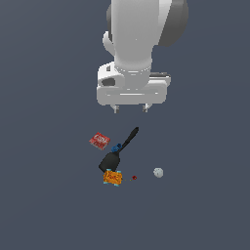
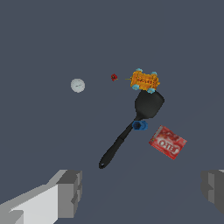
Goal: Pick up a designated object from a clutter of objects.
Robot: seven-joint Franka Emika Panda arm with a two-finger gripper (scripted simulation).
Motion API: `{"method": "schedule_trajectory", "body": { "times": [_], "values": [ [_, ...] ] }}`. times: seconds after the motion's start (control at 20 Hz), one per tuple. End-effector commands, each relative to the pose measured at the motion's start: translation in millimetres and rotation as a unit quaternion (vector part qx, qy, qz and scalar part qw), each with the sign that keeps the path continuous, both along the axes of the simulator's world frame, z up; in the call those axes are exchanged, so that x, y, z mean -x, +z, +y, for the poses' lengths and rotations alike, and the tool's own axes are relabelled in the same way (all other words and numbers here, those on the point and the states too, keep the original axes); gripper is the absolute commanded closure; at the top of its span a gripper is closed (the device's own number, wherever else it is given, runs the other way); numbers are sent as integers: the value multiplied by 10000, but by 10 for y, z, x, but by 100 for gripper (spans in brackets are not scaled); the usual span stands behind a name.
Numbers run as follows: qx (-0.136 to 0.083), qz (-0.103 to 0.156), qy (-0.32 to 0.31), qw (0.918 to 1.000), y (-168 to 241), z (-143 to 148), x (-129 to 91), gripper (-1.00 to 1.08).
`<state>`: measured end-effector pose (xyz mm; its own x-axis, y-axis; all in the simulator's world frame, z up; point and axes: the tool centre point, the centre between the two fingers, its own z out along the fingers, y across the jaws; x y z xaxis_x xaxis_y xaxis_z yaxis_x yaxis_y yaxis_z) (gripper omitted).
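I see the gripper [image 1: 130,108] high above the clutter, jaws wide apart, empty. Red box [image 1: 99,140] lies left of centre, just beside the black spatula [image 1: 118,151] and blue piece [image 1: 116,147] (not touching, nothing on top).

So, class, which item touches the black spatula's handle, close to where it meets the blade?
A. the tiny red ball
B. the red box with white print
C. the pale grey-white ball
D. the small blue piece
D: the small blue piece sits right against the black spatula handle just below the blade, while the red box, pale ball and tiny red ball all lie apart from it.
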<state>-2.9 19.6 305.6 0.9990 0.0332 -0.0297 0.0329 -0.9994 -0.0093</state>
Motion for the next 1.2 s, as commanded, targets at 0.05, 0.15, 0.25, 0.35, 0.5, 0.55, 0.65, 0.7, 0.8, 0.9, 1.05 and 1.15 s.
{"method": "schedule_trajectory", "body": {
  "times": [0.05, 0.15, 0.25, 0.35, 0.5, 0.55, 0.65, 0.7, 0.8, 0.9, 1.05, 1.15],
  "values": [
    [2, -1, 3, 10000, 1, -2, -1, -92],
    [17, -6, 24, 10000, 5, -21, -8, -92],
    [46, -16, 66, 10000, 15, -59, -22, -92],
    [82, -27, 109, 9999, 30, -101, -37, -92],
    [113, -35, 134, 9998, 49, -134, -49, -92],
    [116, -36, 132, 9998, 53, -134, -50, -92],
    [111, -35, 130, 9998, 49, -130, -48, -92],
    [109, -34, 137, 9998, 43, -131, -48, -92],
    [106, -34, 165, 9998, 27, -139, -50, -92],
    [103, -35, 213, 9997, 1, -154, -54, -92],
    [95, -38, 323, 9994, -57, -187, -61, -92],
    [87, -39, 420, 9991, -111, -216, -67, -92]
  ]
}}
